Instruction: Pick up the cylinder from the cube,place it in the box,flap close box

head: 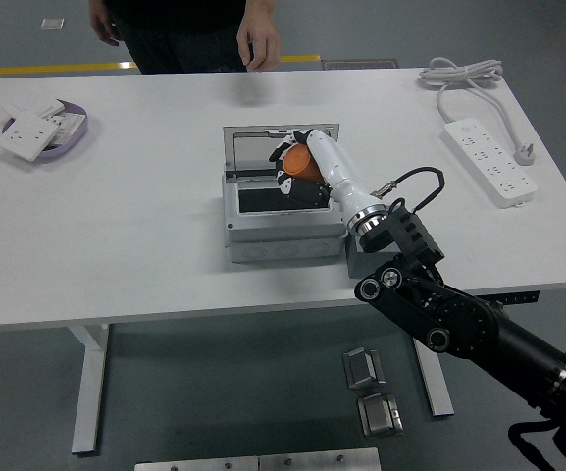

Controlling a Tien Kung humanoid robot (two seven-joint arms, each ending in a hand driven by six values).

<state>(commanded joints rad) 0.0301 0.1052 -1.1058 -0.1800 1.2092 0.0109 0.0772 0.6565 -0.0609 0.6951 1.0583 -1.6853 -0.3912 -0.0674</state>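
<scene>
Right robot hand (297,165) is gripping the orange cylinder (300,166) with its fingers curled around it, holding it just above the far right part of the grey box's (283,228) dark opening. The cylinder's long axis is tilting, leaning toward the raised clear lid (263,149) behind it. Release looks to be straight down from here. The grey cube (353,263) is sitting beside the box on the white surface (135,226), mostly hidden by the arm

The right hand (297,165) grips the orange cylinder (298,166) above the open grey box (283,224), whose lid (280,149) stands up at its 12 o'clock side. At 12 o'clock of the table (145,235), a person's hand (259,44) hangs.
</scene>
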